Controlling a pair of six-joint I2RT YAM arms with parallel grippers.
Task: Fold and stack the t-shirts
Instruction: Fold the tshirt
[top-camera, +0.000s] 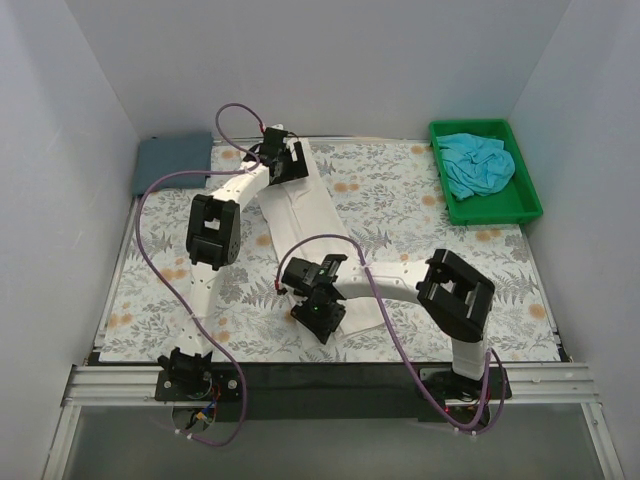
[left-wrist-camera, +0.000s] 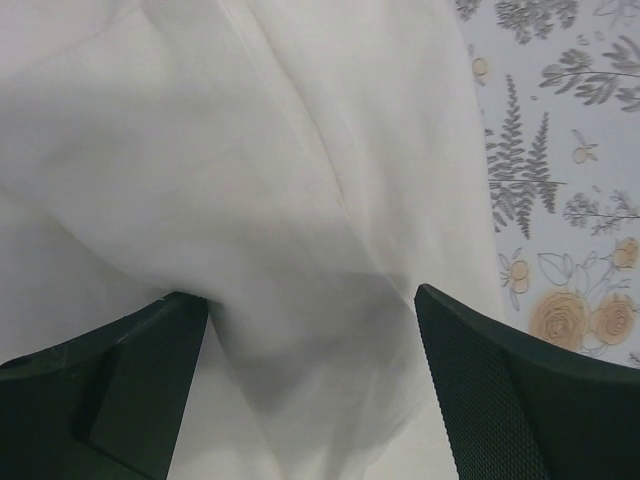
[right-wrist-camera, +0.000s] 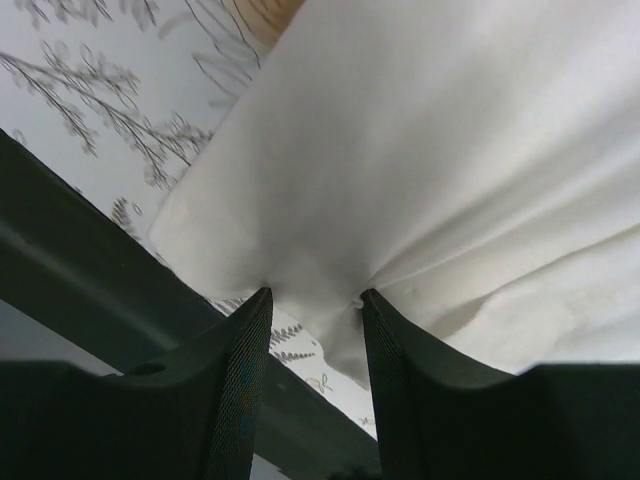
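A cream-white t-shirt lies diagonally across the floral desk cover, its near end under the part-open right pincer, the left pincer released over its far end; a slate blue-grey t-shirt lies far left, a turquoise t-shirt in a green tray.

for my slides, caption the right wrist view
Right jaws stand part open at a bunched edge of the white shirt, floral table cover alongside.

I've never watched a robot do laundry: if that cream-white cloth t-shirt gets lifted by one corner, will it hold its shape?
Probably not. The cream-white cloth t-shirt puckers into creases near the part-open right gripper, so it should sag limply. Its soft folds on the floral table cover suggest thin, light fabric.
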